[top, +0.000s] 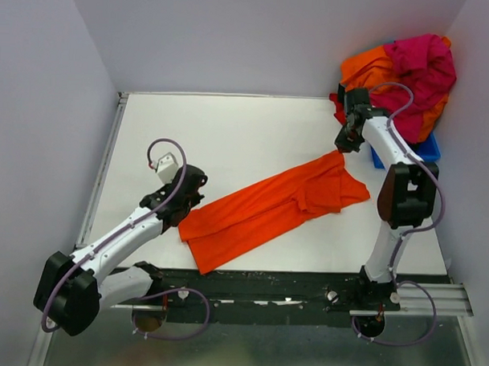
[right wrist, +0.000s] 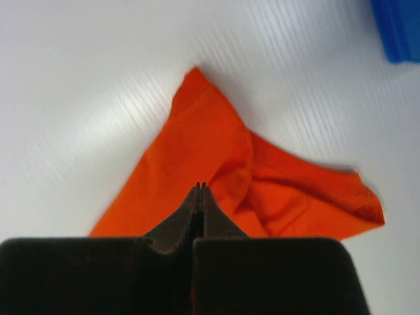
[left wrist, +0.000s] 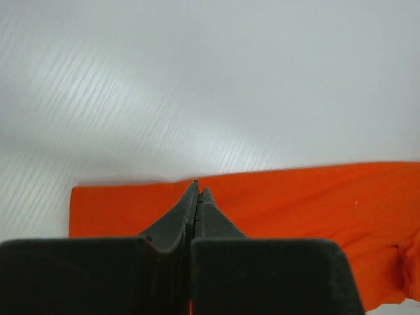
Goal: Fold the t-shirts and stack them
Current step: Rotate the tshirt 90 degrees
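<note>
L gripper (top: 185, 195) is sitting at the near-left end of the orange t-shirt (top: 276, 204), fingers pressed together w/ no gap; in the L wrist view its tips (left wrist: 199, 190) are showing over the shirt's edge (left wrist: 295, 203), can't tell if cloth is pinched. Shirt is lying as a long diagonal strip on the white table (top: 230, 134), running from near-left up to far-right. R gripper (top: 347, 142) is hanging at that far-right corner, jaws also closed tight; the R wrist view is showing tips (right wrist: 200, 187) over a bunched orange corner (right wrist: 197, 144). Far right, other t-shirts (top: 413, 72), orange, magenta & red, are piling over the blue bin (top: 428, 149).
</note>
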Motion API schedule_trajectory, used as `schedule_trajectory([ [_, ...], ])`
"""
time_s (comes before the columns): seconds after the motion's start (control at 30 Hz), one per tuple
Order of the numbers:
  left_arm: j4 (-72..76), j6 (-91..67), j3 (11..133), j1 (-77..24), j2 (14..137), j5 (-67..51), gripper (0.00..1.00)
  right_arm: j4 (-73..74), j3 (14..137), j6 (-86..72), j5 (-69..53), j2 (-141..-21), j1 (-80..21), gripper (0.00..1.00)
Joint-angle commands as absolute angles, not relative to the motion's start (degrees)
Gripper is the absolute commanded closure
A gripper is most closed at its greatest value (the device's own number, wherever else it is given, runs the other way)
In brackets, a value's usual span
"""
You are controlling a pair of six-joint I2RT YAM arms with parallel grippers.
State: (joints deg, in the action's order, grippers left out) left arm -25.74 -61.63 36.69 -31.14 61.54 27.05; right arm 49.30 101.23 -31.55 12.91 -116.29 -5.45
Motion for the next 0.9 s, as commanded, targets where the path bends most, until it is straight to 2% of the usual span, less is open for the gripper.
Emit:
schedule_trajectory([
  [0.0, -18.7, -48.0, 40.7, -30.9, 62.0, 24.8, 0.99, 41.0, 86.8, -31.0, 4.2, -105.8, -5.7, 0.97],
  [0.17, -10.4, -41.2, 46.5, -31.1, 70.6, 15.4, 0.94, 38.4, 77.7, -33.0, 3.2, -105.2, -6.2, 0.99],
  [0.27, -6.1, -38.3, 51.5, -31.5, 77.9, 7.8, 0.82, 40.8, 76.9, -34.5, 5.5, -107.3, -6.2, 0.99],
  [0.4, -2.2, -35.7, 59.3, -32.1, 89.2, -1.5, 0.8, 43.0, 73.5, -38.3, 12.6, -105.9, -6.2, 0.99],
  [0.57, -2.2, -32.4, 71.9, -33.3, 104.5, -12.8, 0.68, 44.2, 70.2, -40.6, 15.7, -104.2, -5.7, 0.99],
  [0.73, -4.8, -30.6, 84.1, -35.3, 115.9, -20.6, 0.61, 43.1, 66.5, -41.5, 17.9, -98.4, -5.2, 0.99],
  [0.87, -5.8, -29.4, 91.2, -36.2, 121.8, -25.2, 0.52, 38.3, 60.8, -40.5, 16.1, -91.1, -5.1, 0.94],
])
